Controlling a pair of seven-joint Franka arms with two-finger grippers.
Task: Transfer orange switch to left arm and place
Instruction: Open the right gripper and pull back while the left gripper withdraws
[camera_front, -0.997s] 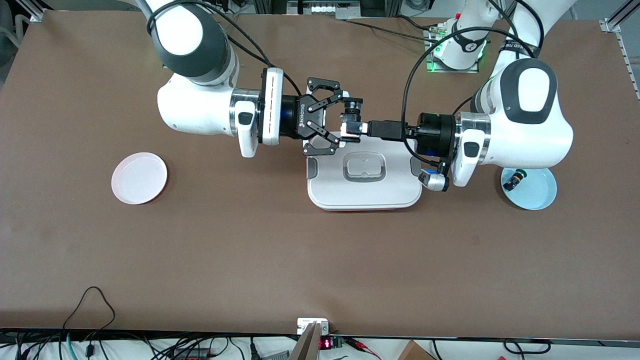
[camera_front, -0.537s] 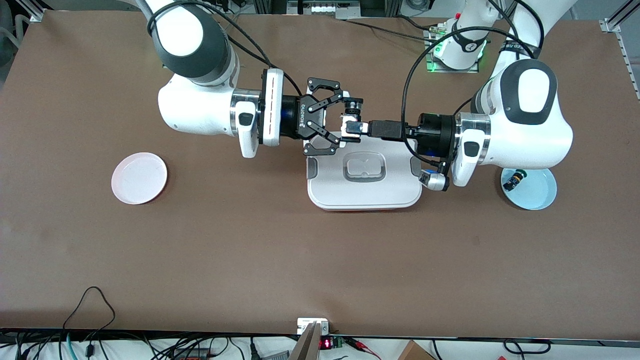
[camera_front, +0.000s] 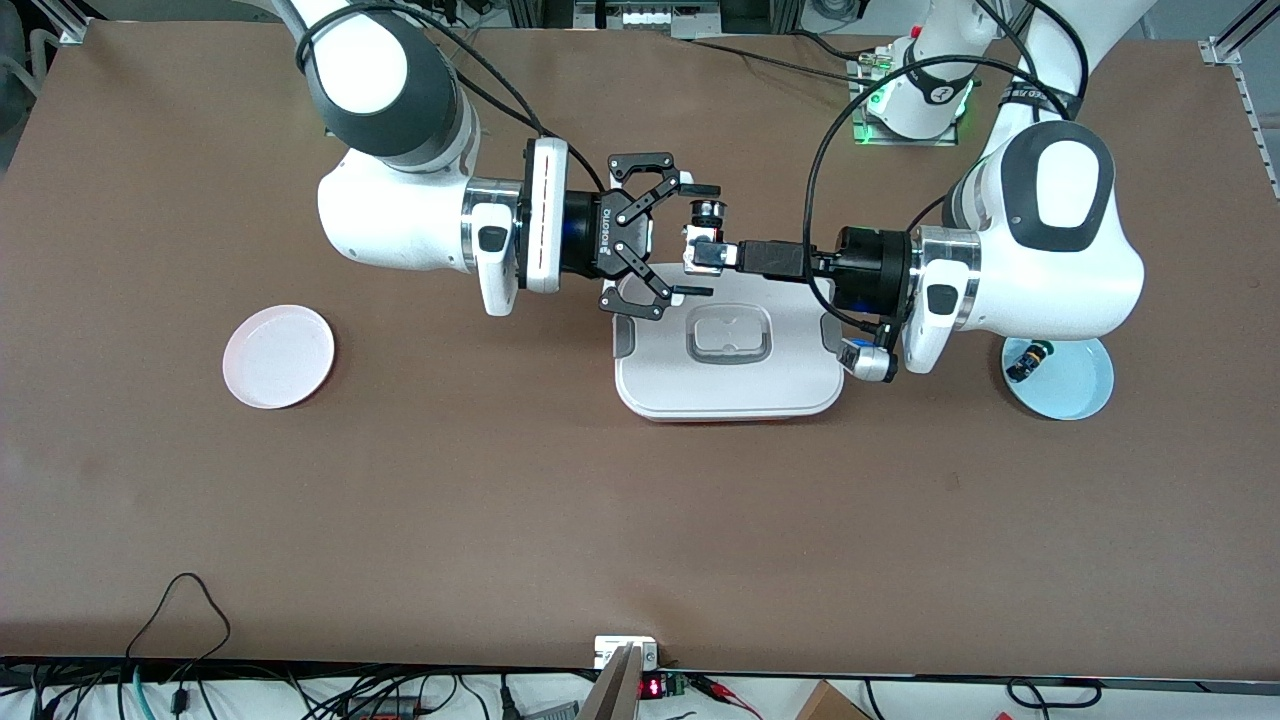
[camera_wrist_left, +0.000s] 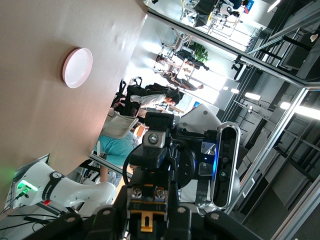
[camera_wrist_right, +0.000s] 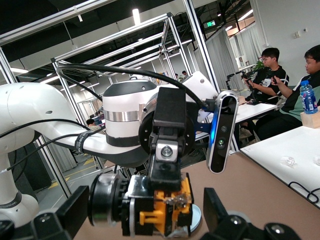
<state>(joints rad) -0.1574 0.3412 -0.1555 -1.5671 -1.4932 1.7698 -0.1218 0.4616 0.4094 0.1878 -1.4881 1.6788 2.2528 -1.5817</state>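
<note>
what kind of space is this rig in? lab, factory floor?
Looks like a robotics lab in a shared open workspace. Two white arms are mounted at a brown table inside an aluminium frame, and people sit at desks nearby. Cabling and electronics line the table edge.

A brown table top (camera_front: 500, 500) fills the front view, with loose black cables (camera_front: 180, 680) along the edge nearest the camera. The right wrist view shows an aluminium frame (camera_wrist_right: 192, 40) under ceiling strip lights (camera_wrist_right: 136, 16), and two seated people (camera_wrist_right: 295, 75) at a white desk (camera_wrist_right: 285, 150). A water bottle (camera_wrist_right: 306, 97) stands beside them.
</note>
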